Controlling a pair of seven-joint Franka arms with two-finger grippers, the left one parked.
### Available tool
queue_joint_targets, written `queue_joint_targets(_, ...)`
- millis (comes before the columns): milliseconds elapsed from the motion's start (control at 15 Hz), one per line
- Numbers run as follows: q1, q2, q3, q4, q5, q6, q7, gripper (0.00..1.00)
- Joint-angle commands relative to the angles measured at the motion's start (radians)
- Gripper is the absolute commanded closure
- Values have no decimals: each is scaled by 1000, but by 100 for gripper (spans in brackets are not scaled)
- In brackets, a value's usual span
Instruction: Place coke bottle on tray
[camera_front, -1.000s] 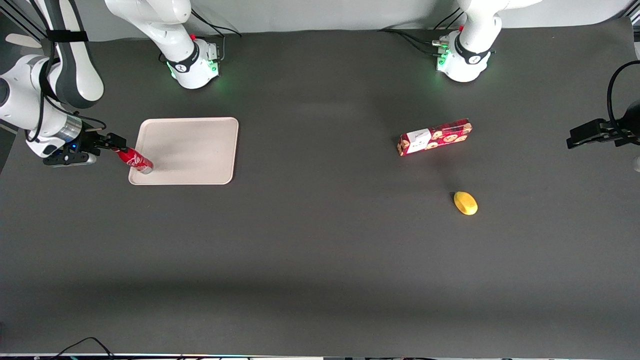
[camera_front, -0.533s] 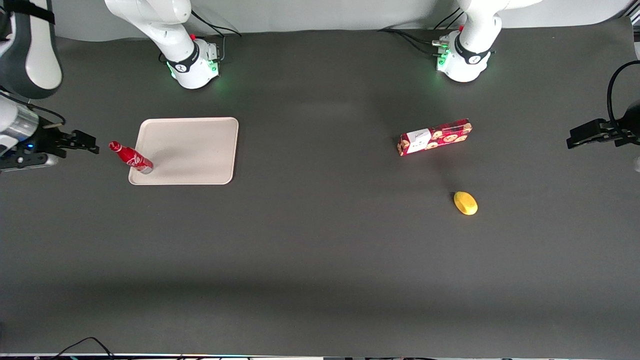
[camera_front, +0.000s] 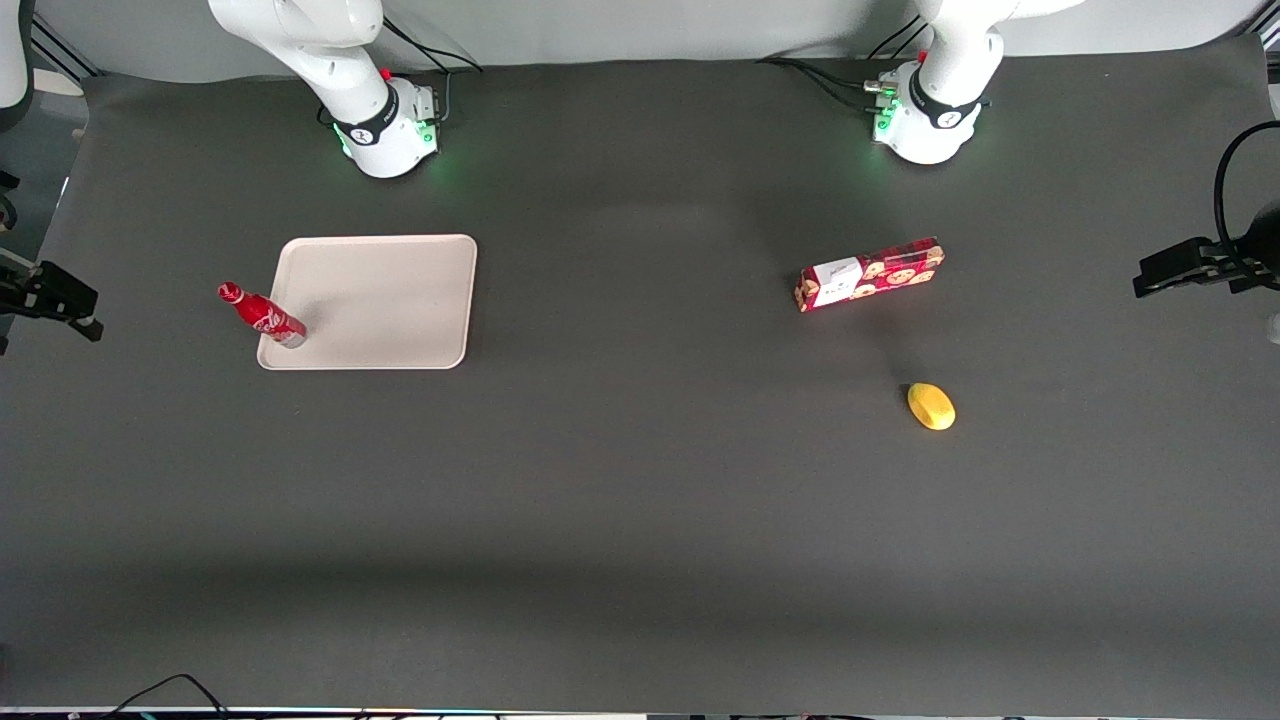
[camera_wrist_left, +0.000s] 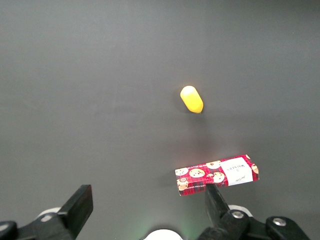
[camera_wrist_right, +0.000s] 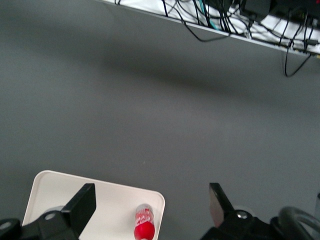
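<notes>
**A:** Checking the bottle (camera_front: 262, 316) first: where is it?

**B:** Standing on the tray (camera_front: 390, 300), base just inside the rim at the tray's seven o'clock corner in the front view. I'd call the placing done, though it sits close to the edge.

**A:** And the end effector (camera_front: 85, 312)?

**B:** Well apart from the bottle, out at its nine o'clock at the working arm's end of the surface (camera_front: 640, 520). The wrist camera shows the end effector (camera_wrist_right: 150, 192) spread wide with nothing in it, the bottle (camera_wrist_right: 144, 225) and tray (camera_wrist_right: 120, 205) far below.

**A:** If it needed moving, how would it handle?

**B:** Probably light, stiff and smooth-skinned. It is slim and tall, so likely easy to tip. I'd pinch the red body below the neck, not the cap.

**A:** Room to work?

**B:** Plenty. The tray is bare toward its one o'clock corner. The cookie box (camera_front: 868, 273) and yellow fruit (camera_front: 931, 406) lie far off at three o'clock, toward the parked arm's end. The low rim beside the base is the one thing to watch.
</notes>
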Motion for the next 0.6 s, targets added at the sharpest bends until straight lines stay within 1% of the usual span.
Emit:
queue_joint_targets(0, 168, 94, -140, 121, -3, -30, 79, 0)
queue_joint_targets(67, 179, 91, -145, 117, -3, -32, 109, 0)
queue_joint_targets(200, 167, 68, -130, 76, 1, -35, 122, 0)
queue_joint_targets(267, 153, 48, -109, 30, 38, -35, 126, 0)
queue_joint_targets(333, 147, 38, -104, 12, 125, -36, 146, 0)
queue_joint_targets(400, 145, 29, -105, 11, 168, -46, 175, 0)
queue_joint_targets(533, 145, 18, -99, 23, 176, -128, 167, 0)
